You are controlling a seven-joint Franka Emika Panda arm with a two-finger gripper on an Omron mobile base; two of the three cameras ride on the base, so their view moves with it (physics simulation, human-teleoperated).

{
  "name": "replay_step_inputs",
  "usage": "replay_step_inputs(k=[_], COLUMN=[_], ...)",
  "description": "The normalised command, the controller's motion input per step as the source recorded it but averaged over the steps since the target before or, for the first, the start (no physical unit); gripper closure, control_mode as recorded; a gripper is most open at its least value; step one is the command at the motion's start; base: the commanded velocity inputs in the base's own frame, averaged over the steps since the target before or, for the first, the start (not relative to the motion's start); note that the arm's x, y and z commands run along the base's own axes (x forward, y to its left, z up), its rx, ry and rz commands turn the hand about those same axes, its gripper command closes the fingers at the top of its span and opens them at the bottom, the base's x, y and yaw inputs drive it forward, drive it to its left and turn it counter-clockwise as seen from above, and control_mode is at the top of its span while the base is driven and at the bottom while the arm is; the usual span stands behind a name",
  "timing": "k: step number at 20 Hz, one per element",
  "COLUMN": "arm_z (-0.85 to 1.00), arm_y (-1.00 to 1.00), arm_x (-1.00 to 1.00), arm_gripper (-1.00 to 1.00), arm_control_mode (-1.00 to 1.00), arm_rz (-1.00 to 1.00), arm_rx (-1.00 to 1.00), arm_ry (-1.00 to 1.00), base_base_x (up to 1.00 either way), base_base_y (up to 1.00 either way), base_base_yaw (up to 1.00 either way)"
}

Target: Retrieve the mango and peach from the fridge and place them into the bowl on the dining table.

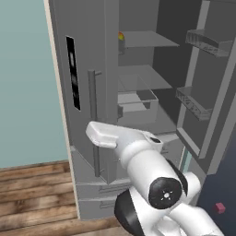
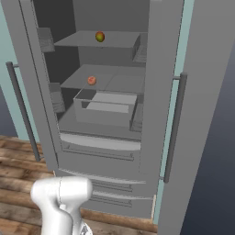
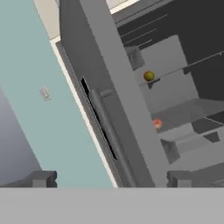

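Fridge (image 2: 105,137) doors open; mango (image 2: 100,36) on top shelf, peach (image 2: 92,81) on shelf below. Gripper (image 3: 111,178) fingers wide apart, empty, facing left door.

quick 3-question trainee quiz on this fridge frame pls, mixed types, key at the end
1. True or false: both fruits lie on the same shelf of the fridge.
2. Which fruit lies higher? A) the mango B) the peach C) they are level
3. Fill in: the gripper has its jaws ____ and holds nothing.

Key
1. False: the mango is on the upper shelf, the peach on the shelf below.
2. A
3. open
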Motion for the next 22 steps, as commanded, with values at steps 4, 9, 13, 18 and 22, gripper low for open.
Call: replay_step_inputs(k=[4, 9, 13, 18, 22], arm_z=[0.11, 0.06, 0.00, -0.04, -0.15], arm_y=[-0.77, -0.63, -0.82, -0.84, -0.59], arm_x=[-0.19, -0.01, 0.00, 0.00, 0.00], arm_gripper=[-1.00, -1.00, -1.00, -1.00, -1.00], arm_control_mode=[-1.00, -1.00, -1.00, -1.00, -1.00], arm_rz=[-0.22, -0.17, -0.02, 0.06, 0.12], arm_rx=[0.50, 0.52, 0.56, 0.55, 0.55], arm_ry=[0.00, 0.02, 0.13, 0.15, 0.06], base_base_x=[0.00, 0.00, 0.00, 0.00, 0.00], base_base_y=[0.00, 0.00, 0.00, 0.00, 0.00], base_base_yaw=[0.00, 0.00, 0.00, 0.00, 0.00])
